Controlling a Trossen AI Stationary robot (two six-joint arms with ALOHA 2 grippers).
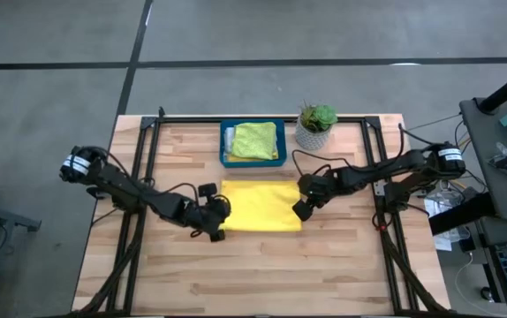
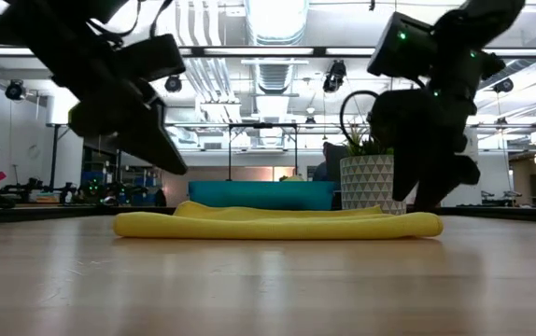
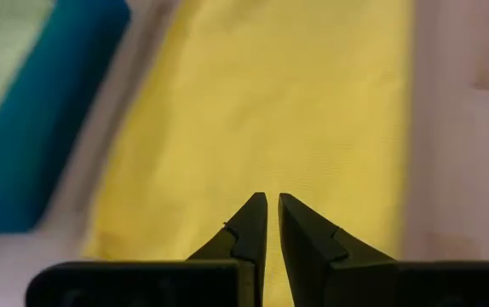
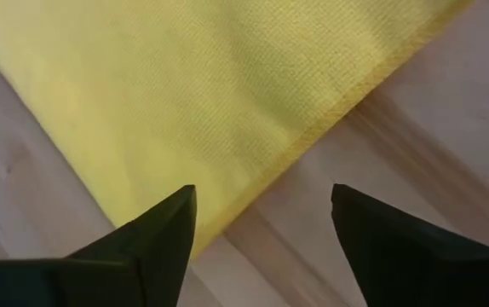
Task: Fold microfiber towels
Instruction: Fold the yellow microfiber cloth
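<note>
At least three towels, one tray, one plant.
Yellow towel (image 1: 261, 205) folded flat; green towel (image 1: 254, 140), apparently folded, in tray (image 1: 224, 160). Left gripper (image 3: 272, 205) nearly closed, empty; right gripper (image 4: 263, 205) partly open, empty.

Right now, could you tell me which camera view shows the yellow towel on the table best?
The high view: the whole yellow towel lies flat between both grippers. The low view shows only its edge-on profile; each wrist view shows just part of its surface.
</note>
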